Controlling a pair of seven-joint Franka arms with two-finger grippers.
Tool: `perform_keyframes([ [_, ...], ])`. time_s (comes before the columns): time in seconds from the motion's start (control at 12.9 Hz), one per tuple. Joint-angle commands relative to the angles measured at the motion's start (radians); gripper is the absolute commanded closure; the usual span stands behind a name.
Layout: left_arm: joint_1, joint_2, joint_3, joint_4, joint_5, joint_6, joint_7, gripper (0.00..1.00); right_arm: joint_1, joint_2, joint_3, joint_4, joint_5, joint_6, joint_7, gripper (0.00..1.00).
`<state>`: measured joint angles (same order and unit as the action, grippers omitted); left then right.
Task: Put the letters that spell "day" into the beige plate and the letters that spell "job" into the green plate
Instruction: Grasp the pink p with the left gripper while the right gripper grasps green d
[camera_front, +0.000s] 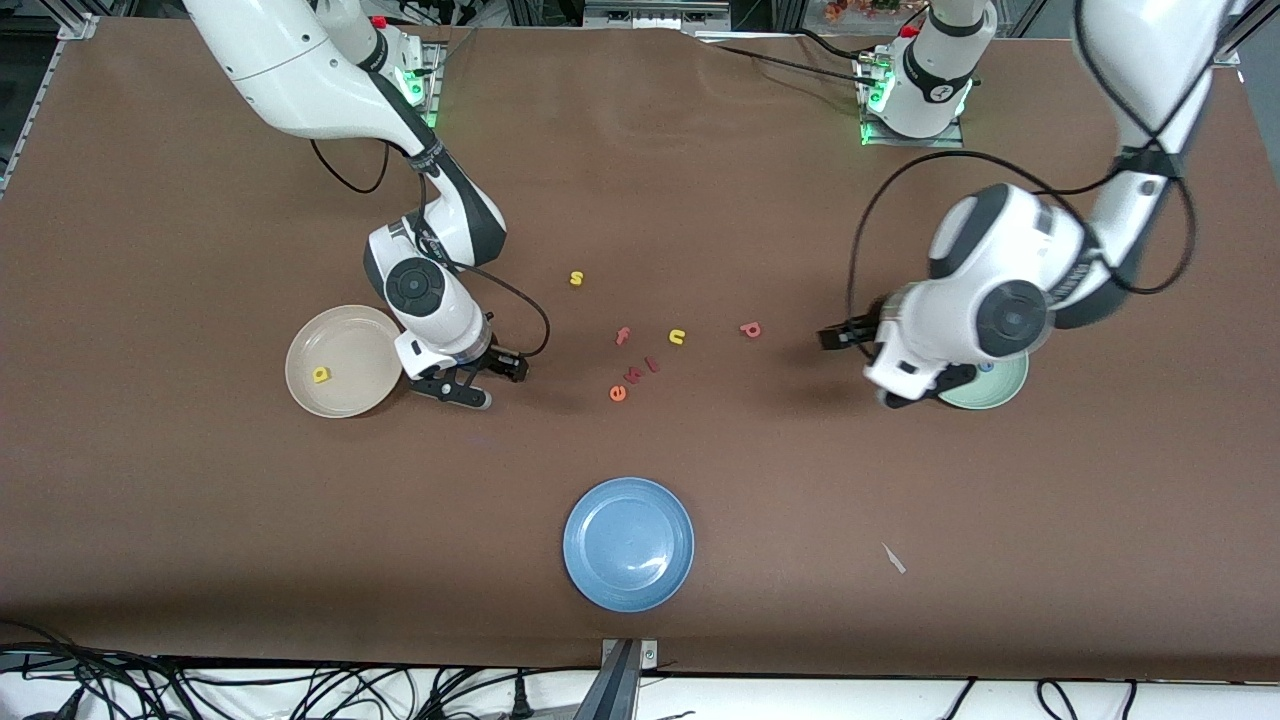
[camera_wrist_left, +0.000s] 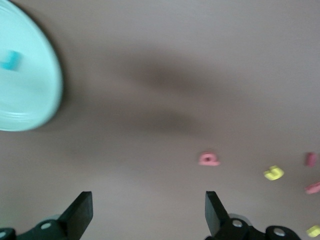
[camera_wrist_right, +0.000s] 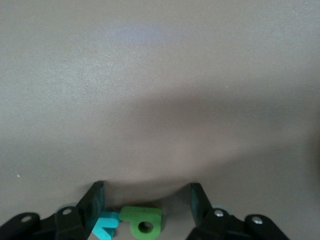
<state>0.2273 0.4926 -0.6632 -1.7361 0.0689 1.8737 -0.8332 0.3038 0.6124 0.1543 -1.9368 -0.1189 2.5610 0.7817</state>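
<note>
Left claw (camera_front: 925, 390) is hovering high over the table (camera_front: 700, 180) at the rim of the green plate (camera_front: 1005, 388), toward the left arm's end. Its fingers are standing spread wide with nothing between them, as the left wrist view (camera_wrist_left: 147, 210) is showing. A teal letter (camera_wrist_left: 10, 60), too blurred to read, is lying in the green plate (camera_wrist_left: 30, 95). The pinkish-red b (camera_front: 750, 329) is lying on the bare table near this claw, toward the middle, and is showing ahead of the fingers in the left wrist view (camera_wrist_left: 209, 159).

The right claw (camera_front: 470, 388) is sitting down at the table just beside the beige plate (camera_front: 350, 345), toward the right arm's end. In the right wrist view (camera_wrist_right: 147, 200) its fingers are standing apart, straddling the green a (camera_wrist_right: 142, 222) and the teal y (camera_wrist_right: 105, 227), which are lying side by side and touching on the table. The a is lying clear of one finger; whether the y is touching the other I cannot tell.

The yellow d (camera_front: 321, 374) is resting in the beige plate. In the middle of the table, a yellow s (camera_front: 576, 278), a pink f (camera_front: 622, 336), a yellow u (camera_front: 677, 337) and an orange e (camera_front: 618, 393) are lying loose. A blue plate (camera_front: 628, 543) is sitting nearer the front camera, holding nothing.
</note>
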Motion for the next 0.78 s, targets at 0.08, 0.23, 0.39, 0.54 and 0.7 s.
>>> perform_keyframes([
  [0.08, -0.072, 0.027, 0.007, -0.141, 0.000, 0.288, -0.141, 0.03, 0.011, 0.001, -0.007, -0.022, -0.004, 0.025, 0.020, 0.29],
  [0.23, -0.092, 0.029, 0.007, -0.235, 0.049, 0.413, -0.174, 0.05, 0.012, -0.008, -0.007, -0.034, -0.005, 0.025, 0.024, 0.35],
  [0.39, -0.104, 0.070, 0.007, -0.279, 0.150, 0.502, -0.249, 0.05, 0.027, -0.009, -0.007, -0.039, -0.007, 0.025, 0.068, 0.35],
  [0.54, -0.121, 0.135, 0.007, -0.276, 0.286, 0.525, -0.361, 0.10, 0.038, -0.008, -0.007, -0.039, -0.007, 0.025, 0.086, 0.35],
  [0.7, -0.129, 0.188, 0.005, -0.273, 0.405, 0.550, -0.466, 0.12, 0.038, -0.010, -0.007, -0.042, -0.008, 0.025, 0.086, 0.35],
])
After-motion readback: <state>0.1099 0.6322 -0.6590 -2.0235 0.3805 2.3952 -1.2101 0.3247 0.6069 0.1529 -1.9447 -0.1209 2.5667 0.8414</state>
